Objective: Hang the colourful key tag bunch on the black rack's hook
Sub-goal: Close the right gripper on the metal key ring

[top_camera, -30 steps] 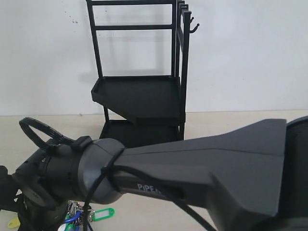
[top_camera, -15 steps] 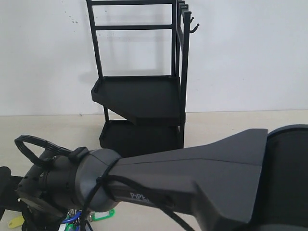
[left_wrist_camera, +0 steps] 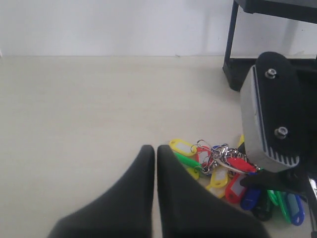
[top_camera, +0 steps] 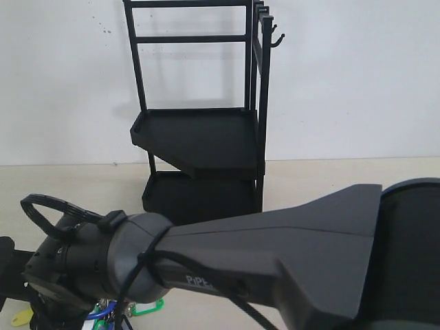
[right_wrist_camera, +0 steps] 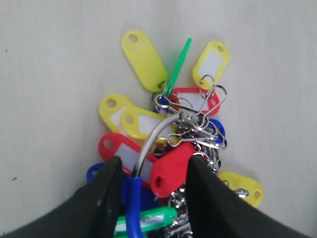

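Right gripper (right_wrist_camera: pixel 155 159): part open, straddling colourful plastic key tag bunch (right_wrist_camera: pixel 171 124), lower frame.
Risk: may pinch red tag (right_wrist_camera: pixel 171 171), not blue loop (right_wrist_camera: pixel 131 198); bunch drops.

Matte black arm (top_camera: pixel 275 240), pale PiPER lettering (top_camera: pixel 199 280), looped black cable (top_camera: pixel 47 204), grey ribbed plate (left_wrist_camera: pixel 265 129) with two screws (left_wrist_camera: pixel 270 74)

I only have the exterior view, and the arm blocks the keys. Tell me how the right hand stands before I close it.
Observer: The right hand is open and straddles the blue loop of the key bunch.
Operator: Report whether the bunch is off the table.
Observer: No, its tags lie on the table.
Operator: Now give me the left hand.
Observer: The left hand is shut, holds nothing, and sits near the bunch.
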`<state>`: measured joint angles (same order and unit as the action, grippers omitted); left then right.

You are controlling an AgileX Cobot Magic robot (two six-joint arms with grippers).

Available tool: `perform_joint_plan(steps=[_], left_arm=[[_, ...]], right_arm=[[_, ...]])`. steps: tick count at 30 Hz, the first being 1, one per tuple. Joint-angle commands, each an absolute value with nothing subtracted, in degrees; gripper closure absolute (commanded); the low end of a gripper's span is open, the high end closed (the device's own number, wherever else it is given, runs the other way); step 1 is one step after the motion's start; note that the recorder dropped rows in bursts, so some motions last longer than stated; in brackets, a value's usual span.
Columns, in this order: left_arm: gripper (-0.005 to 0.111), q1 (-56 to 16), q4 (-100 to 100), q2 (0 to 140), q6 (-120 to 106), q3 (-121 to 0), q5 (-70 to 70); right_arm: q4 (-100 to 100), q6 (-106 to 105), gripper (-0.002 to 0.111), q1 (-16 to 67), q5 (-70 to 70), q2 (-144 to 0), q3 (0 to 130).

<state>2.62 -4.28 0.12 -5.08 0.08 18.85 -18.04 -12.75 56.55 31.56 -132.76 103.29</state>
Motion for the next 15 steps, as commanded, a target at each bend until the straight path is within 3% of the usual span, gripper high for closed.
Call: perform_joint_plan(steps=[1, 8, 9, 13, 15], left_arm=[[0.102, 2.8, -4.7, 0.0, -4.5, 0.0, 18.0], [0.102, 2.8, -4.7, 0.0, -4.5, 0.0, 18.0], [0.102, 2.8, -4.7, 0.0, -4.5, 0.0, 18.0], [0.102, 2.8, -4.7, 0.0, -4.5, 0.0, 18.0], [0.102, 2.8, -4.7, 0.0, -4.5, 0.0, 18.0]], right_arm=[[-18.3, -11.8, 0.068, 55.1, 30.6, -132.6, 103.6], [-18.3, -9.6, 0.069, 54.2, 28.8, -132.6, 103.6], [-18.3, -9.6, 0.073, 54.2, 28.8, -132.6, 103.6], [-18.4, -9.7, 0.107, 54.2, 28.6, -132.6, 103.6], [-18.4, -9.5, 0.108, 54.2, 28.6, -132.6, 103.6]])
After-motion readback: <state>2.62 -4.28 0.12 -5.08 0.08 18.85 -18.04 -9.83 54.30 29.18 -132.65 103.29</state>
